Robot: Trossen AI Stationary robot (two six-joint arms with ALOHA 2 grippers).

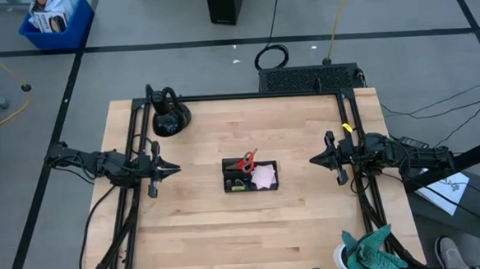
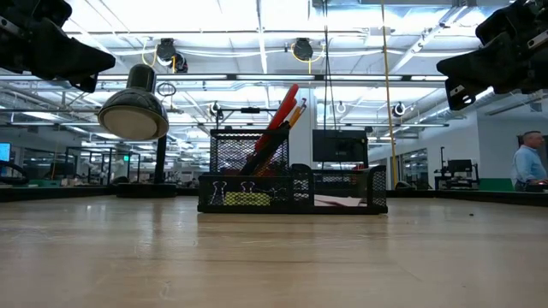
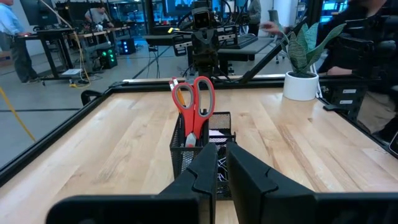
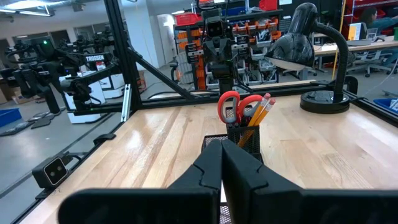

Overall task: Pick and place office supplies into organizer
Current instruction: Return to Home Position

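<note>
The organizer (image 1: 250, 175), a black mesh tray with a tall cup, stands on the table's middle. Red-handled scissors (image 3: 194, 106) and orange pencils (image 4: 261, 112) stand upright in the cup. The pink notepad (image 1: 264, 176) lies in the right compartment. A yellow-green piece (image 2: 248, 198) and small clips (image 2: 221, 190) sit in the front-left compartment. My left gripper (image 1: 174, 167) hovers at the table's left side and points level at the organizer. It is shut, with only a thin slit between the fingers (image 3: 208, 168). My right gripper (image 1: 314, 159) hovers at the right side, shut and level, and also points at the organizer.
A black desk lamp (image 1: 167, 118) stands at the far left corner, its dome (image 2: 134, 111) above the table. A potted plant (image 1: 370, 255) sits at the near right corner. Bare wood lies all around the organizer. People (image 2: 529, 162) show in the room beyond.
</note>
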